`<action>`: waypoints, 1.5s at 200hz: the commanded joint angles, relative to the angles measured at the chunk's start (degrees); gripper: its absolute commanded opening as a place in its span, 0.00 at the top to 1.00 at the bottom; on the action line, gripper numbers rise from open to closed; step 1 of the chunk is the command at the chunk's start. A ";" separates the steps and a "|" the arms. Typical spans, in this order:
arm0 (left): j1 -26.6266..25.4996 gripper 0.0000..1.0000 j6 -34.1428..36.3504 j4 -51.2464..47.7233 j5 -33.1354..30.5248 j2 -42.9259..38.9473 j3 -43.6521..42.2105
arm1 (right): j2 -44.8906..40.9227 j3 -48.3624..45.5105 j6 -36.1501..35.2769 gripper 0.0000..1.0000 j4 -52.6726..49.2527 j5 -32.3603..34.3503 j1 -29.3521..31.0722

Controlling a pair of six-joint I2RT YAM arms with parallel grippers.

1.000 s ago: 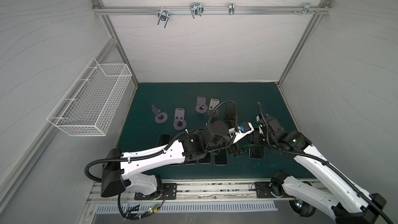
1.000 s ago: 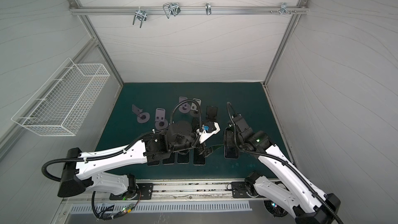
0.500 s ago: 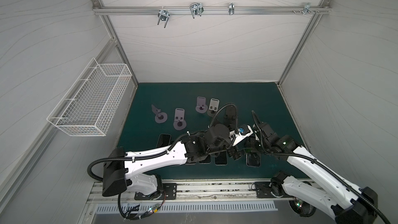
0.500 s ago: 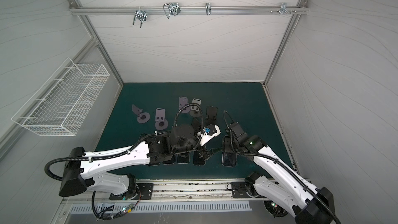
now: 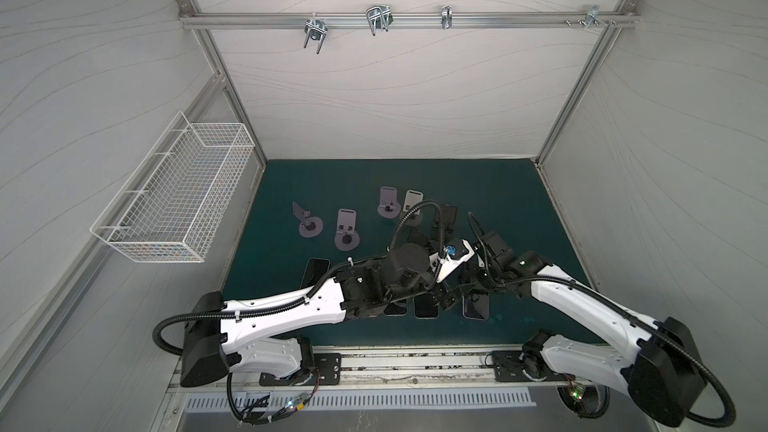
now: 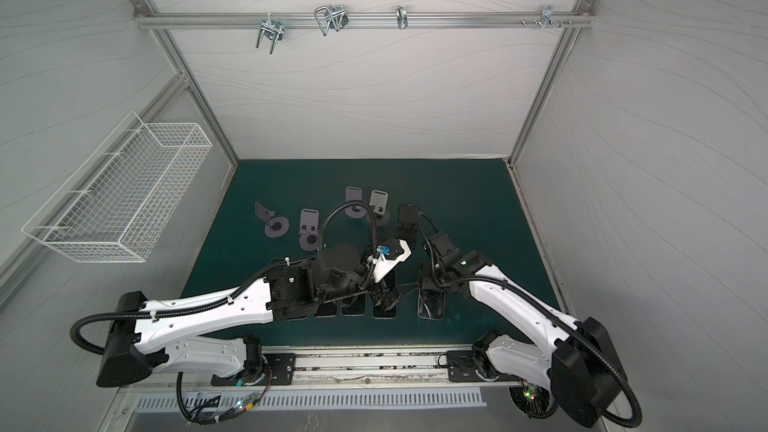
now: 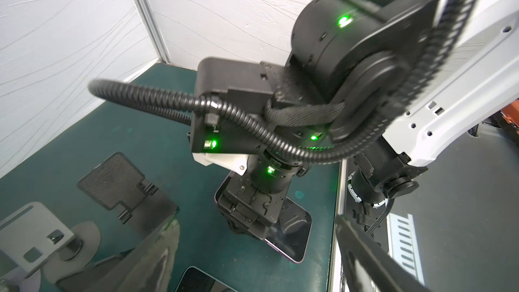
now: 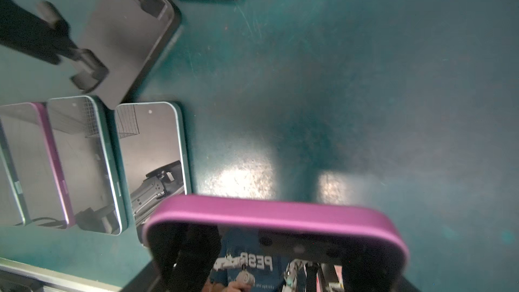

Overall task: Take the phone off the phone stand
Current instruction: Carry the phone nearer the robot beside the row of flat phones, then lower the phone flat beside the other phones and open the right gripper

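Gripping the purple-cased phone (image 8: 275,210), off the black phone stand (image 7: 118,181) and low over the worktop (image 8: 365,80), the right pincer (image 7: 269,228) risks clipping the neighbouring teal-cased phone (image 8: 151,147) if it releases askew; left pincer (image 6: 385,299) stands spread wide, empty.

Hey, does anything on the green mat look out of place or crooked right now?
One thing: the leftmost grey stand is turned sideways, while the grey stand beside it faces the front. No spill or damage shows.

White shells (image 5: 291,313), black joints (image 5: 409,261), ribbed black conduit (image 7: 280,141), green LEDs (image 7: 344,20), small screw holes (image 7: 412,125)
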 commanded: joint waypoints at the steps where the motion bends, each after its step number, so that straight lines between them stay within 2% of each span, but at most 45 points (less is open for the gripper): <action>1: -0.43 0.12 -0.18 -1.12 -1.94 -1.58 -0.22 | 2.25 1.19 1.15 0.38 3.47 -1.64 -0.35; 111: -0.42 0.12 1.39 -1.60 -4.92 -2.01 -0.86 | 13.36 2.86 0.30 0.36 5.82 -1.54 0.24; 179: -0.44 0.12 0.42 0.18 -11.21 -3.55 -2.49 | 21.82 7.76 -0.43 0.31 3.62 -0.45 4.22; 216: -0.43 0.12 1.09 0.82 -17.16 -4.29 -1.70 | 24.53 8.92 0.01 0.31 3.94 0.28 6.22; 300: -0.38 0.11 -0.37 1.63 -19.80 -5.71 -2.63 | 25.29 8.47 0.46 0.26 3.08 2.60 6.21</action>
